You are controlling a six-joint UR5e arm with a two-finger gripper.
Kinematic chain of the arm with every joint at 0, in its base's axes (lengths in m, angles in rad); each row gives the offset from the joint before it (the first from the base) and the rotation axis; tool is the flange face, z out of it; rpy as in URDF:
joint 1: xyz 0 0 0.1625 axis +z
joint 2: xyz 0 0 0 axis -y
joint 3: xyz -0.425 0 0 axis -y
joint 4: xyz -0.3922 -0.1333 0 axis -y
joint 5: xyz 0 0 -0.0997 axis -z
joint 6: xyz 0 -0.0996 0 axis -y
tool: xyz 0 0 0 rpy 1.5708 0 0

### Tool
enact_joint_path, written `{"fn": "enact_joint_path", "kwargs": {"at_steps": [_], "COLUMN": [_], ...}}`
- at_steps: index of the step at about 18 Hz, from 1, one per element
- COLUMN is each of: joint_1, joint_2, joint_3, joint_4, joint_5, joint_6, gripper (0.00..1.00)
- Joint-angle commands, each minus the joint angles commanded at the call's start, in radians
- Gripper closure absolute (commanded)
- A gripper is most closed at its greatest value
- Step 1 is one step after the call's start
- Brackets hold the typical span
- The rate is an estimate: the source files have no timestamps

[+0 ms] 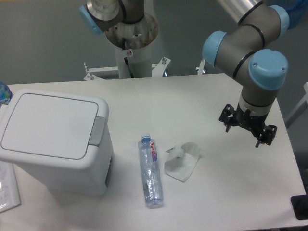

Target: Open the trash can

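Note:
The trash can point(53, 144) is a big white boxy bin at the left of the table. Its flat white lid point(48, 124) is down, shut. A grey push-button tab point(98, 130) sits on the rim at the lid's right edge. My gripper point(247, 126) hangs at the right side of the table, far from the bin, above the table top. Its two dark fingers show clearly below the wrist; they are open. Nothing shows in it.
A clear plastic water bottle point(150, 169) lies on the table just right of the bin. A crumpled white tissue point(182, 161) lies beside it. Papers point(7, 190) lie at the left edge. The arm's base point(130, 33) stands at the table's back.

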Motion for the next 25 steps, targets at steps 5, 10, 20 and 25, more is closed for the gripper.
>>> {"fn": "enact_joint_path", "kwargs": {"at_steps": [5, 10, 20, 25], "joint_1": [-0.003, -0.015, -0.075, -0.107], "joint_2": [0.003, 0.008, 0.055, 0.106], "joint_3": [0.000, 0.005, 0.008, 0.011], "joint_4": [0.000, -0.005, 0.012, 0.057], "joint_5": [-0.006, -0.046, -0.346, -0.454], "joint_6": [0.000, -0.014, -0.535, -0.635], "gripper": [0.00, 0.00, 0.00, 0.00]}}
